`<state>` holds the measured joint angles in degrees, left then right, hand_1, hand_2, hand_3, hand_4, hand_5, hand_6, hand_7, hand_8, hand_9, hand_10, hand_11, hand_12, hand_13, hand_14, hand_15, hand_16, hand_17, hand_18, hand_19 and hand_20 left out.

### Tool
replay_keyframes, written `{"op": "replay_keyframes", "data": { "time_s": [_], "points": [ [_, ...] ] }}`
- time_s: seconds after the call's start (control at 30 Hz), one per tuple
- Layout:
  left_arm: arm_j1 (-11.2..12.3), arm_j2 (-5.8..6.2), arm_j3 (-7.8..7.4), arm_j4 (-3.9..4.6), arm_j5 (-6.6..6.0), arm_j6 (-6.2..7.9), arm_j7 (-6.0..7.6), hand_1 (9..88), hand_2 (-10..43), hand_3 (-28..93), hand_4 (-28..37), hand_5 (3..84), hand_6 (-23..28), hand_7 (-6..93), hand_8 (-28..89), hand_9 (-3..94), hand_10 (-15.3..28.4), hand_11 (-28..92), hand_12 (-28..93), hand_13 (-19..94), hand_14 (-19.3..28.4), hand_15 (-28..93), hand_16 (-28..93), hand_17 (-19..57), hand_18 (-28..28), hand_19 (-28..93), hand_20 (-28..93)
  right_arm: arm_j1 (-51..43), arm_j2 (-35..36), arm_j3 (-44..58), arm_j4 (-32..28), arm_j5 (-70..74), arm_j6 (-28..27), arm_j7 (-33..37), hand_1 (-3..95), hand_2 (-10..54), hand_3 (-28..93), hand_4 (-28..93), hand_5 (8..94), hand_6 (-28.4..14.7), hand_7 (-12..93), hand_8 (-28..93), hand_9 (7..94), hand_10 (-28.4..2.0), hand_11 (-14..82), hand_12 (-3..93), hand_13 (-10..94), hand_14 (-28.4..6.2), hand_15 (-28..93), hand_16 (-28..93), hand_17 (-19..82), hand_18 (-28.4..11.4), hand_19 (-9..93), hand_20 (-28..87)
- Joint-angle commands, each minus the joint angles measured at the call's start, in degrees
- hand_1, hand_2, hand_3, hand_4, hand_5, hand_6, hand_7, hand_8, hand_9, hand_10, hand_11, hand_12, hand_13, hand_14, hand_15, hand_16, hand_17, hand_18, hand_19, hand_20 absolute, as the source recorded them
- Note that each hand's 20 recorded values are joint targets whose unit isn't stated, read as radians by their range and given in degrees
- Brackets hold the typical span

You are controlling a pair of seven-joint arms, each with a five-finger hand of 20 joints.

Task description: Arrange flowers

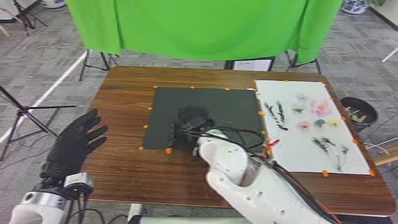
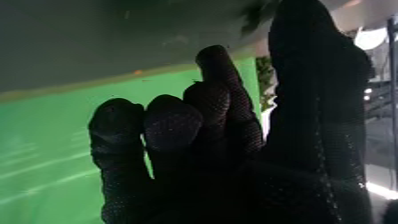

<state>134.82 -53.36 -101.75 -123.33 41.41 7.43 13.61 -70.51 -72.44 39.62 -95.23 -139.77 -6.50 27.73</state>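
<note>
My right hand [image 1: 193, 120] is over the left part of the black mat [image 1: 235, 102] in the head view, dark against it. In the right wrist view, that hand [image 2: 200, 130] has relaxed, slightly bent fingers with the thumb beside them, and it holds a dark green leafy sprig. My left hand [image 1: 73, 145] is open at the table's left edge. On the white sheet [image 1: 289, 160] lie a pink flower [image 1: 321, 108], a smaller pink flower [image 1: 304, 124], a yellow flower [image 1: 334, 122], dark leafy sprigs [image 1: 276, 115] and thin green stems [image 1: 332, 149].
Orange markers line the mat and the sheet on the brown table [image 1: 124, 107]. A dark bin [image 1: 360, 111] stands beyond the table's right edge. A green cloth [image 1: 200, 30] hangs behind the table, and a tripod [image 1: 31, 117] stands on the left.
</note>
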Motion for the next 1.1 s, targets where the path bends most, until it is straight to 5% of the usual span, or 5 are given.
{"op": "replay_keyframes", "data": {
  "time_s": [0.03,0.13,0.2,0.23,1.1],
  "points": [
    [1.34,-1.0,-0.86,-0.6,0.26,-0.31,-0.37,27.2,-5.3,71,-22.9,27.4,2.6,20.5,-10,19.9,9.8,19,18,18,13.8,29,2,-8.8,22.2,39,11,-0.32,5.29,4.26,-9.29,4.74,-0.04,-0.63,69.2,-6.0,-28,83,53.5,-6.9,27,-11,57.1,-14.0,62.9,68.8,59,-13.1,88,40,31,-22.6,93,58],
    [1.6,-1.25,-1.15,-0.74,0.38,-0.49,-0.41,27.3,-5.2,70,-22.4,27.4,2.6,20.5,-10,19.9,9.8,19,18,18,13.9,29,2,-8.9,22.4,39,11,-1.41,9.81,7.14,-12.8,5.71,1.34,0.4,59.4,-5.9,-10,76,53.0,-7.0,27,-11,56.7,-12.9,68.4,56.4,60,-12.3,87,41,31,-22.9,92,57],
    [1.79,-1.39,-1.33,-0.79,0.54,-0.3,-0.41,27.4,-5.0,70,-22.4,27.3,2.6,20.5,-10,19.9,9.9,19,18,18,14.1,29,2,-8.9,22.5,39,11,-2.73,13.4,10.21,-14.77,6.69,2.6,1.18,32.1,-9.1,80,-11,53.0,-6.9,26,-11,56.0,-14.6,68.9,58.3,59,-12.9,88,40,31,-22.5,92,58],
    [2.11,-1.47,-1.53,-0.93,0.55,-0.24,-0.44,27.5,-4.8,70,-22.4,27.3,2.6,20.5,-10,19.9,10.0,19,18,18,14.2,29,2,-9.0,22.6,39,11,-3.8,15.21,12.16,-15.91,7.1,2.66,1.87,29.1,-9.4,88,-20,53.0,-6.9,26,-11,55.9,-14.8,69.2,57.9,59,-12.9,88,40,31,-22.4,92,58],
    [2.34,-1.51,-1.9,-0.61,0.74,-1.3,-0.64,27.8,-4.8,69,-22.7,28.6,3.1,20.7,-10,21.1,10.7,19,19,18,15.6,30,1,-9.0,23.4,40,10,-42.44,33.23,59.93,-29.3,21.18,-18.45,26.47,14.8,-9.5,76,-28,58.6,-7.8,22,-9,59.2,-15.5,57.8,46.8,61,-13.7,87,38,32,-24.3,93,57]
  ]
}}
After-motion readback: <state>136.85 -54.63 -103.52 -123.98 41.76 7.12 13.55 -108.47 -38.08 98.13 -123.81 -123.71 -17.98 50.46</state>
